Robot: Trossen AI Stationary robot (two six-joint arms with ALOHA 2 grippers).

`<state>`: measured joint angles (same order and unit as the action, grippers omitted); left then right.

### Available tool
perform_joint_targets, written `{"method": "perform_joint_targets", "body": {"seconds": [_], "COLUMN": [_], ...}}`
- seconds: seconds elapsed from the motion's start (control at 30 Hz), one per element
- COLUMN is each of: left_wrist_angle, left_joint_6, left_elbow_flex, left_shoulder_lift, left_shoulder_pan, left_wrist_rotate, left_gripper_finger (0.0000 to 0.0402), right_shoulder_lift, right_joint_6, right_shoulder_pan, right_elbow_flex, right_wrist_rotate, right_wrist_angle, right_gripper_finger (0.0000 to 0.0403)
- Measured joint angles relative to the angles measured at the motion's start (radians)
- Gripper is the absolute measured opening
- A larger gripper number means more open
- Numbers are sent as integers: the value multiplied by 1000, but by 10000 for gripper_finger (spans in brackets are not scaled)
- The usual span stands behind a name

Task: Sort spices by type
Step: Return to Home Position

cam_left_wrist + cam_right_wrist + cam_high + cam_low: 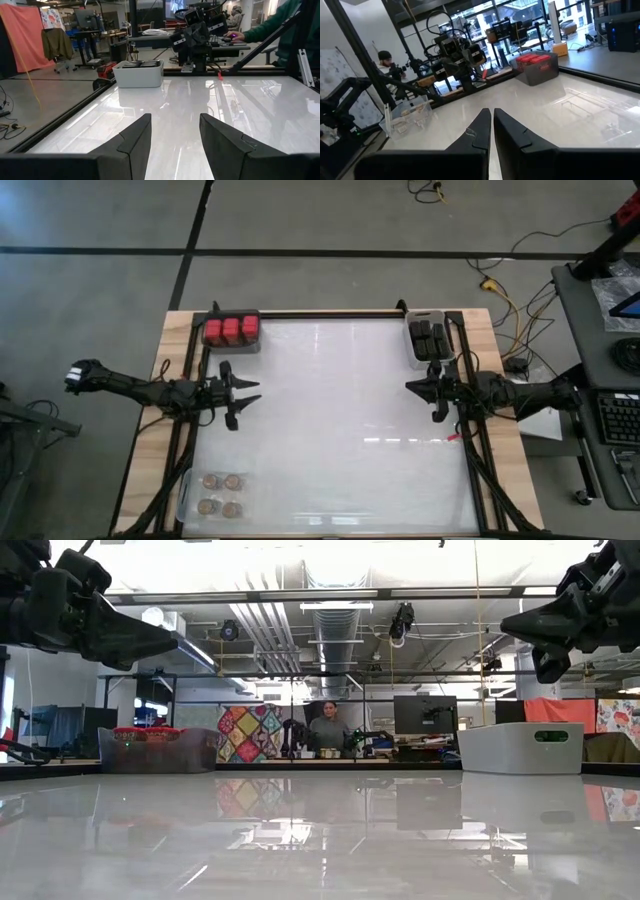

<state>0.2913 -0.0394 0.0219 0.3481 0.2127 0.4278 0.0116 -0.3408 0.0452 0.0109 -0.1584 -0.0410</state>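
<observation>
The red spices (231, 330) fill a grey bin (232, 348) at the table's (340, 420) upper-left corner in the high view. The black spices (430, 337) are in a pale bin (424, 315) at the upper right, and the tan-topped jars (221, 493) in a clear bin (186, 495) at the lower left. Sorting looks finished, so the step seems to be parking the arms, which needs only settling. The left pincer (250, 393) hangs partly open and empty; the right pincer (412, 388) is closed on nothing.
</observation>
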Motion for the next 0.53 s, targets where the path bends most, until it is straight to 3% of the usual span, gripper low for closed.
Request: {"method": "perform_joint_targets", "body": {"seconds": [0.53], "left_wrist_angle": [0], "left_joint_6": [0], "left_elbow_flex": [0], "left_shoulder_lift": [0], "left_shoulder_pan": [0], "left_wrist_rotate": [0], "left_gripper_finger": [151], "right_shoulder_lift": [11], "right_joint_6": [0], "right_shoulder_pan": [0], "right_elbow_flex": [0], "right_wrist_rotate": [0], "right_wrist_angle": [0], "right_gripper_finger": [13]}}
